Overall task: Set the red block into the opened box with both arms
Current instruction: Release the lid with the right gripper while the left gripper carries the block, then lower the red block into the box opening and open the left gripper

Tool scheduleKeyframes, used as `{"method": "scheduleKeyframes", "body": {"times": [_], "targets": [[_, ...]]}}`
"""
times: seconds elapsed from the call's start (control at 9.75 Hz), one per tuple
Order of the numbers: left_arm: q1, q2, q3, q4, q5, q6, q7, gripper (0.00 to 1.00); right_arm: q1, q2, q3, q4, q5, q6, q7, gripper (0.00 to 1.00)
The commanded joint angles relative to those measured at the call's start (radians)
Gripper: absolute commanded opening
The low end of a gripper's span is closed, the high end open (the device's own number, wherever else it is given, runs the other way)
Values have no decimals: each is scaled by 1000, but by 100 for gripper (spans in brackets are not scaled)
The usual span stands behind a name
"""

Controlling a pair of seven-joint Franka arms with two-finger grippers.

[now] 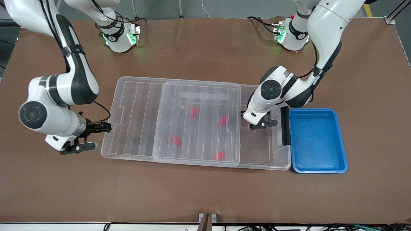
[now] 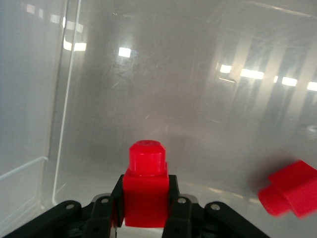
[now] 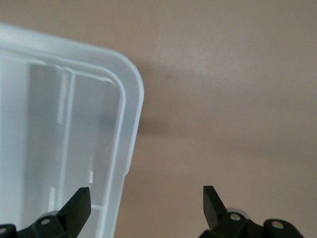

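Observation:
In the left wrist view my left gripper [image 2: 145,201] is shut on the bright red block [image 2: 146,186], which stands upright between the jaws inside the clear box [image 2: 148,74]. From the front, the left gripper [image 1: 263,123] hangs low over the uncovered part of the box [image 1: 266,150], beside the black latch [image 1: 284,125]; the block is hidden there. The ribbed lid [image 1: 135,115] is slid toward the right arm's end. My right gripper [image 1: 91,137] is open at the lid's short end. In the right wrist view the right gripper [image 3: 147,198] straddles the lid's rim [image 3: 130,109].
Several hazier red blocks [image 1: 194,111] lie in the box under the lid, and one [image 2: 290,188] shows in the left wrist view. A blue tray [image 1: 316,141] sits against the box's latch end. Brown table surrounds everything.

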Motion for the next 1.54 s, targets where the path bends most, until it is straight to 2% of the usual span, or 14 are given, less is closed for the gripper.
{"method": "scheduleKeyframes", "body": {"times": [0.0,0.1,0.21,0.31,0.41,0.72,0.92,1.23,1.44], "targets": [[3,95,2,-1,121,63,-92,5,-8,-135,13,95,-4,-145,208,100],[5,112,2,0,179,66,-113,13,-26,-205,6,92,-2,-180,211,100],[9,123,3,2,215,66,-117,26,-61,-255,4,94,5,-230,209,100],[17,133,5,11,218,64,-118,50,-80,-305,-20,91,45,-281,203,100],[22,126,5,11,217,64,-133,100,-76,-339,-84,88,83,-330,183,100],[28,36,-1,8,203,38,-140,100,-79,-381,-192,88,93,-390,-22,100],[75,6,-47,8,191,3,-140,100,-79,-378,-192,91,93,-391,-24,100],[271,-5,-258,8,174,-96,-126,100,-111,-378,-169,92,90,-395,-36,100],[354,-6,-346,14,175,-147,-118,100,-103,-378,-169,94,90,-395,-38,100]]}}
